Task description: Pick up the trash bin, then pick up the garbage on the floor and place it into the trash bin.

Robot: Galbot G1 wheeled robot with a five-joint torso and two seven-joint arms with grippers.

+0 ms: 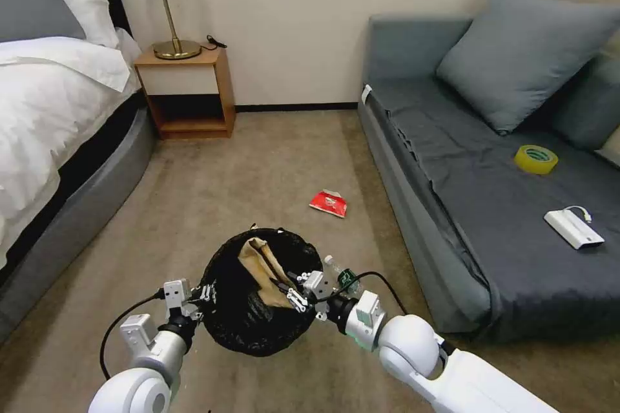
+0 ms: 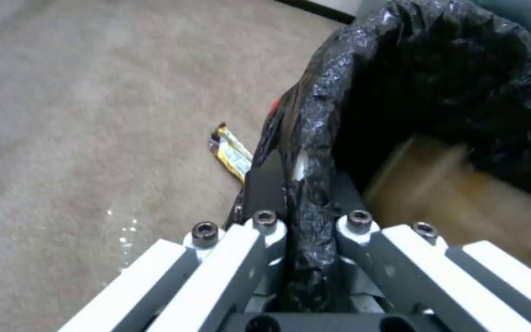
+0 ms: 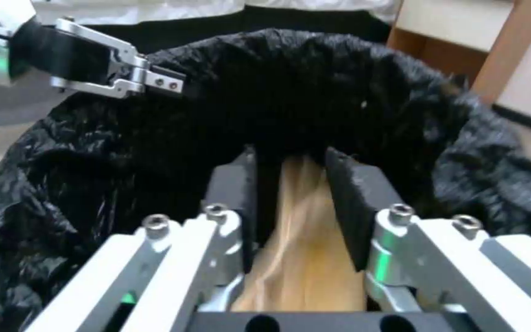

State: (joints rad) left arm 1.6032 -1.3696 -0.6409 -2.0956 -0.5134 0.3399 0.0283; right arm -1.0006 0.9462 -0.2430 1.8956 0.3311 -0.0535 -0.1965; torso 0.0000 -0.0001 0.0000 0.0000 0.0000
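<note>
The trash bin (image 1: pixel 236 326), black mesh with a black liner (image 3: pixel 278 83), hangs just above the carpet. My left gripper (image 1: pixel 203 293) is shut on its near-left rim; the liner is pinched between the pads (image 2: pixel 302 184). Over the bin's opening my right gripper (image 1: pixel 287 290) is opening on a piece of crumpled brown paper (image 1: pixel 258 261), which lies between its pads (image 3: pixel 305 258) and reaches down inside the bin. Other garbage lies on the floor: a small clear bottle (image 1: pixel 342 276) right of the bin, a red packet (image 1: pixel 328 203) beyond it, and a brown-gold wrapper (image 2: pixel 232 152) beside the bin.
A grey sofa (image 1: pixel 452 161) runs along the right, with a yellow tape roll (image 1: pixel 536 159) and a white box (image 1: pixel 573 229) on it. A bed (image 1: pixel 51 109) stands at the left and a wooden nightstand (image 1: pixel 187 90) with a lamp at the back. Open carpet lies between them.
</note>
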